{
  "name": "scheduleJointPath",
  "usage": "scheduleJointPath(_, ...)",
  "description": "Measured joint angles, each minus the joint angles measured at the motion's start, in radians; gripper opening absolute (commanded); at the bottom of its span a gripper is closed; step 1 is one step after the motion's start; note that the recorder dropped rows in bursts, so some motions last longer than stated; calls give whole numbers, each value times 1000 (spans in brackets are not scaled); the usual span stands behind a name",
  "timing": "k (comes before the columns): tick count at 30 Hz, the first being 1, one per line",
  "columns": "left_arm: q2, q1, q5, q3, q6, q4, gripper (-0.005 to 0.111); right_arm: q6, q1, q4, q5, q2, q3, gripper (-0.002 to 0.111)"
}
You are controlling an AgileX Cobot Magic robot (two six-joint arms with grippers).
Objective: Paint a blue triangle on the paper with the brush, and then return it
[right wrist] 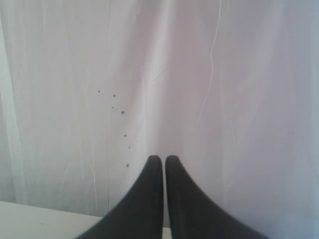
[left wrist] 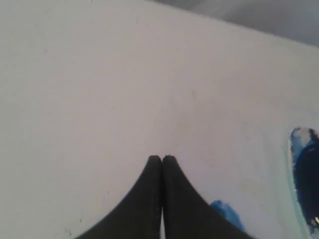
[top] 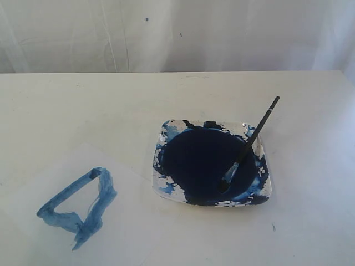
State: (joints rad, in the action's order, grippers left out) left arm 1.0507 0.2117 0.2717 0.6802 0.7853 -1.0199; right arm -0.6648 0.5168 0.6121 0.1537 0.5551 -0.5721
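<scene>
The left claw (left wrist: 162, 158) was pressed shut on nothing, angled down over the bare surface (left wrist: 99, 99) near the dish (left wrist: 300, 149). The right claw (right wrist: 163, 158) was likewise closed and empty, raised level and facing the curtain (right wrist: 224, 99). The brush (top: 249, 143) lay tilted in the dish, bristles in the paint (top: 199, 160), handle over the far right rim. The triangle (top: 102, 194) sat on the paper (top: 144, 221), left of the dish.
</scene>
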Motion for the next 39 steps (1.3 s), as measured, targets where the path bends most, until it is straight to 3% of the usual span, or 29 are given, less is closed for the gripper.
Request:
scheduleJointPath(7, -206, 0, 239, 89, 18, -42, 0, 0, 0, 18, -19, -15, 0, 3)
scheduleJointPath(13, -372, 0, 353, 95, 61, -240, 0, 0, 0, 19, -19, -15, 0, 3)
scheduleJointPath(21, -504, 0, 539, 97, 121, -280, 0, 0, 0, 21, -19, -15, 0, 3)
scheduleJointPath(39, -519, 0, 602, 97, 136, -287, 0, -1, 0, 21, -19, -15, 0, 3)
